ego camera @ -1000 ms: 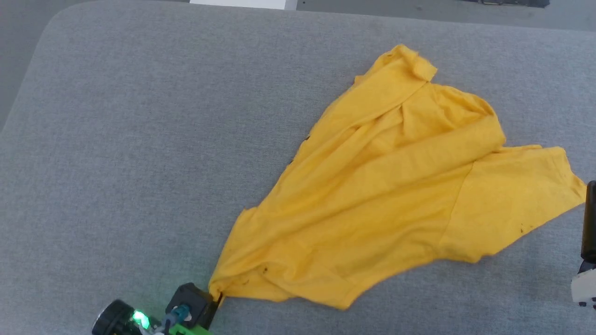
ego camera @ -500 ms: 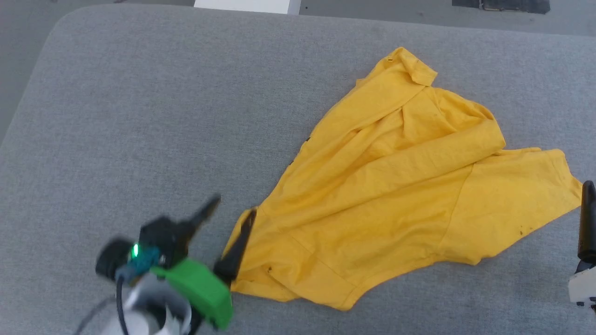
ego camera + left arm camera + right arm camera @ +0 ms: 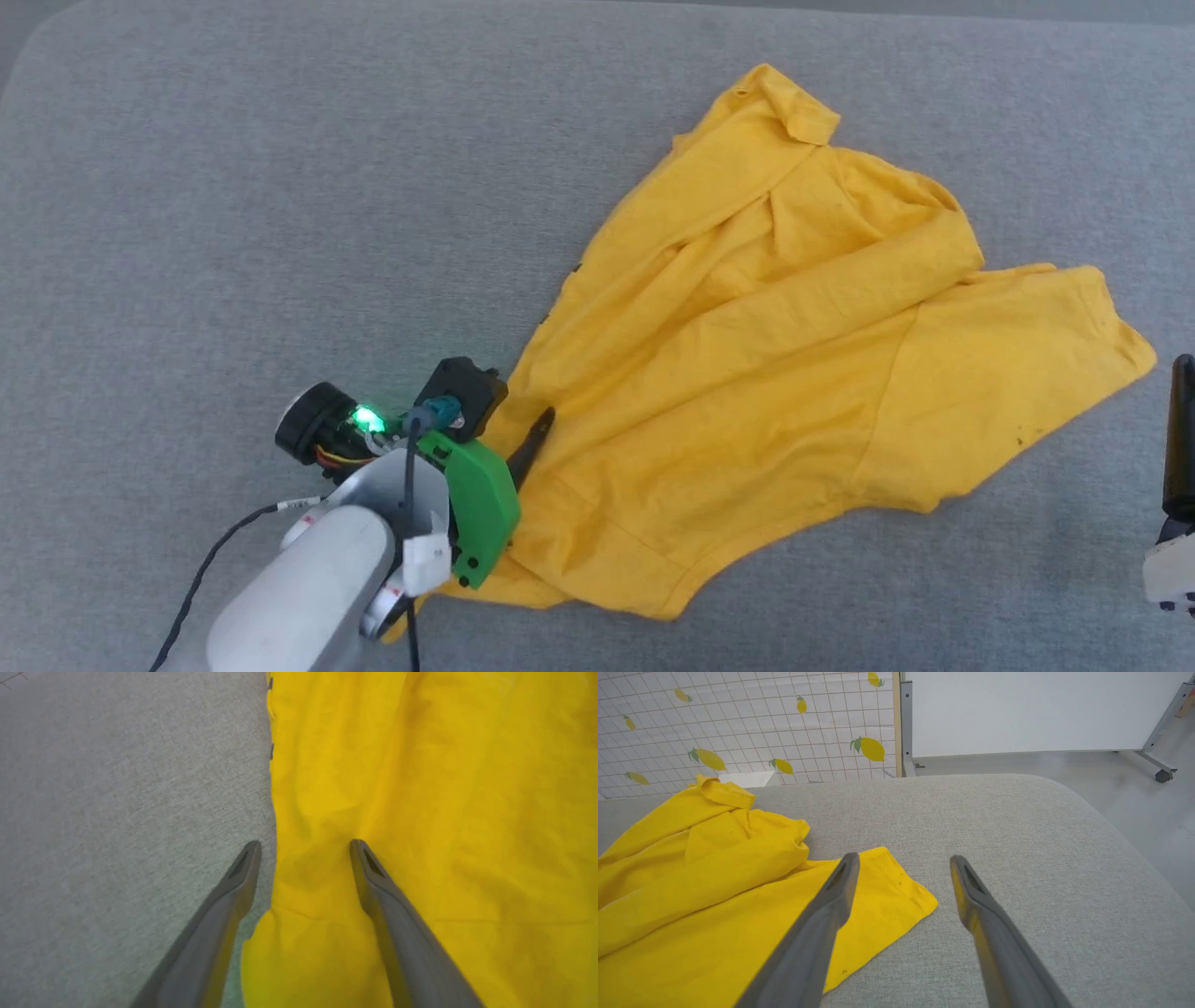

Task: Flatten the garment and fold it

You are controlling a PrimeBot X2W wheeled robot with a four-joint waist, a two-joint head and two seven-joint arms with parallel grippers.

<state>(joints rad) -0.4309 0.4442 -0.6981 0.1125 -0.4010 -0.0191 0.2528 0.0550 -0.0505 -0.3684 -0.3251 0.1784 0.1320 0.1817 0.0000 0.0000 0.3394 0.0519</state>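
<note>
The garment (image 3: 775, 373) lies on the padded table (image 3: 233, 187). The left gripper (image 3: 304, 845) straddles the garment's near left edge: one finger over the cloth, the other over bare table beside it. The right gripper (image 3: 901, 858) stands near the garment's right corner. A wall panel (image 3: 738, 718) stands behind the garment, beyond the table.

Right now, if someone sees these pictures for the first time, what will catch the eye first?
The bright yellow garment stands out, lying crumpled on the right half of the grey padded surface. Next comes the left gripper, open at the garment's near left edge, one finger over cloth and one over grey. The right gripper hangs open by the garment's right corner.
</note>
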